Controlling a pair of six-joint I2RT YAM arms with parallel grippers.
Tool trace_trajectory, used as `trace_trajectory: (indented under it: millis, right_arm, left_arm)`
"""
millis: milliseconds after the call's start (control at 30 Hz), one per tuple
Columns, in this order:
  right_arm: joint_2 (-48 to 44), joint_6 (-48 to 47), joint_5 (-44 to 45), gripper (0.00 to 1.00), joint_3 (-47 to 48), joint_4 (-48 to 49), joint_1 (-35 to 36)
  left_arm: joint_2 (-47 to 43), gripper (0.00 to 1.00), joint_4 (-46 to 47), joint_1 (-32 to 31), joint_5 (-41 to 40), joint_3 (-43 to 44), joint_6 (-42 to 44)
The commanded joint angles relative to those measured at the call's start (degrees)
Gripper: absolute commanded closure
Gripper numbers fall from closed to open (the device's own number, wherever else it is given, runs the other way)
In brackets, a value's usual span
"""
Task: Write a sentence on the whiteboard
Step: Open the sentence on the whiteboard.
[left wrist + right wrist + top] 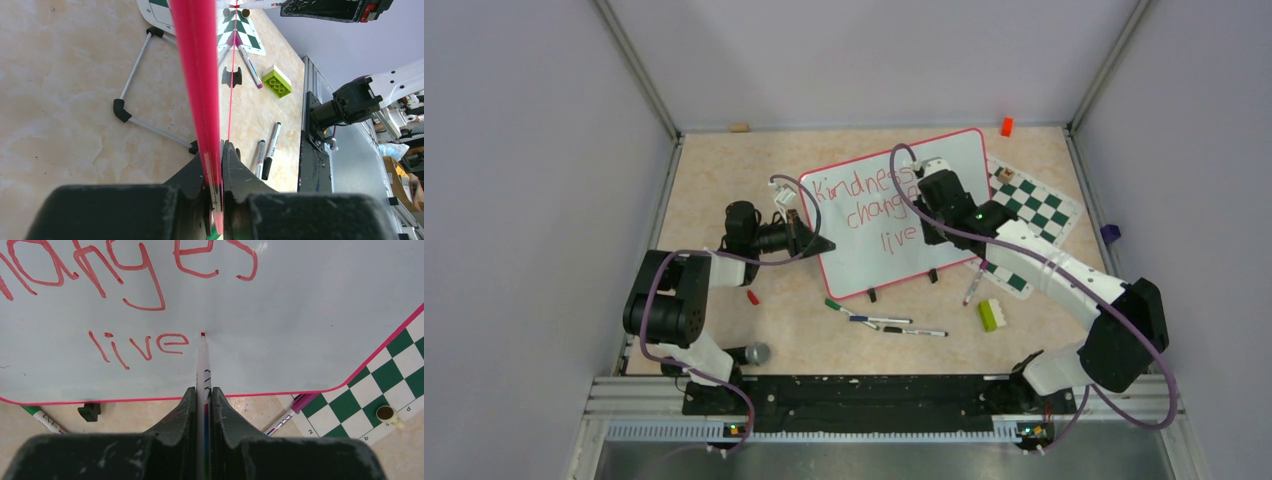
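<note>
The whiteboard (944,180), white with a red-pink frame, stands tilted in the middle of the table. Red lettering (869,205) reads "Kindness", "chang…", "live"; the right wrist view shows "…anges" and "live" (137,347). My left gripper (824,243) is shut on the board's left edge, its red frame (200,75) clamped between the jaws. My right gripper (921,215) is over the board, shut on a white marker (203,370) whose red tip touches the board just right of "live". My right arm hides part of the lettering in the top view.
A green-and-white chess mat (1039,210) lies right of the board. Loose markers (894,323), a green brick (990,314), a red cap (752,297) and an orange block (1006,126) lie around. A purple marker (295,407) lies by the board's lower edge.
</note>
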Motion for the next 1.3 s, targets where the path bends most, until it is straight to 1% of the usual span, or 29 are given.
trace_trajectory:
  millis: [0,200,500,767,900,1067,1267]
  right_arm:
    - [0.04,-0.70,2.26,1.00,2.99,2.63,-0.57]
    - [-0.28,-0.95,2.15,1.00,2.61,2.76,-0.82]
    - [-1.14,-2.33,-2.86,1.00,1.82,5.03,-0.80]
    - [-0.74,-2.73,-5.75,1.00,0.61,3.16,-0.83]
    - [-1.18,-2.45,-5.33,1.00,-0.78,2.14,-0.84]
    - [-1.95,-1.63,-0.21,1.00,-1.28,0.29,-0.80]
    - [-1.99,-0.34,2.29,1.00,-1.02,0.26,-0.84]
  left_arm:
    - [2.47,1.00,-3.95,0.31,-9.67,-2.19,5.45]
    - [2.52,1.00,-3.95,0.32,-9.59,-2.12,5.45]
    - [2.42,1.00,-3.95,0.27,-9.68,-2.14,5.45]
    - [2.30,1.00,-3.86,0.32,-9.70,-2.20,5.38]
    - [2.26,1.00,-3.71,0.40,-9.63,-2.30,5.30]
    - [2.28,1.00,-3.44,0.49,-9.44,-2.33,5.02]
    - [2.19,1.00,-3.29,0.58,-9.34,-2.40,4.93]
